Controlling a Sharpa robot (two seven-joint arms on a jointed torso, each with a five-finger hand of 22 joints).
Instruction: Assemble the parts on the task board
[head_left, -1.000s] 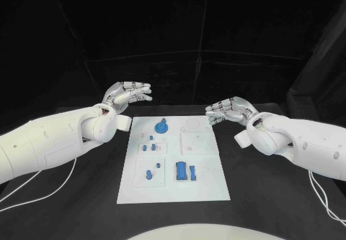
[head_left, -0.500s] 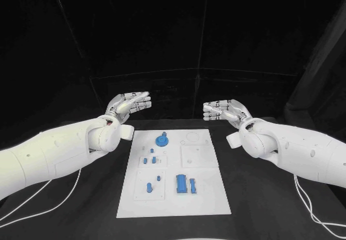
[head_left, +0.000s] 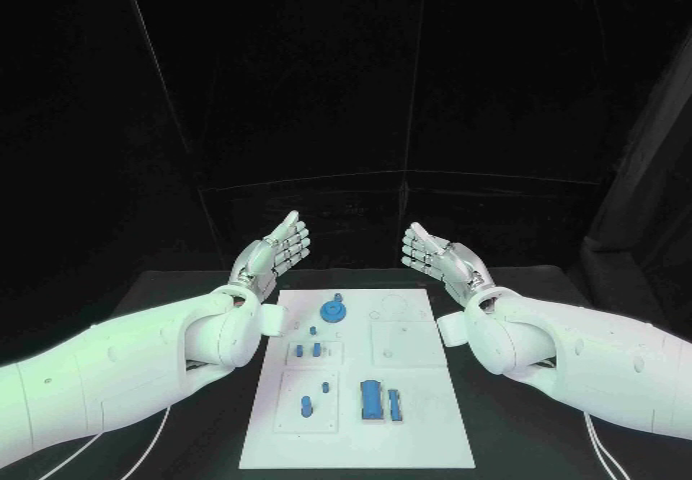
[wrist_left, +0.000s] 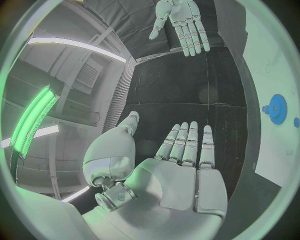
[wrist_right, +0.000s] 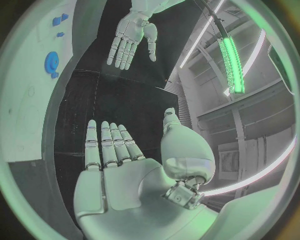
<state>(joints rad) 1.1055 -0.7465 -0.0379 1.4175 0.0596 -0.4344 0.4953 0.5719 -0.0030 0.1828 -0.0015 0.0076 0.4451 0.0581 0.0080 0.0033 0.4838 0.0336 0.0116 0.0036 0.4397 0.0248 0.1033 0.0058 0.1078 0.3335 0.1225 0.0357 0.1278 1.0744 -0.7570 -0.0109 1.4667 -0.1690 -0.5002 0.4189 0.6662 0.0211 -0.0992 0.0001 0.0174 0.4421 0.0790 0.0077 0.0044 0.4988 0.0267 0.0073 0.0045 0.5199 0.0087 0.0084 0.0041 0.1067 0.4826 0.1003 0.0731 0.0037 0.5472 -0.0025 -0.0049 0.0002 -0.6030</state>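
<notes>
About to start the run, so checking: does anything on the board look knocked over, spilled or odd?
Nothing stands out. The blue parts sit on the task board, and the left hand and right hand are raised, holding nothing.

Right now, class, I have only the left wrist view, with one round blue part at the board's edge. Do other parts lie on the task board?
Observer: Yes. The head view shows a large rectangular blue part at the near end of the task board, with a slim blue part beside it.
Operator: Where are the hands relative to the board?
Observer: In the head view the left hand and right hand are raised on either side of its far end, palms facing each other, holding nothing.
</notes>
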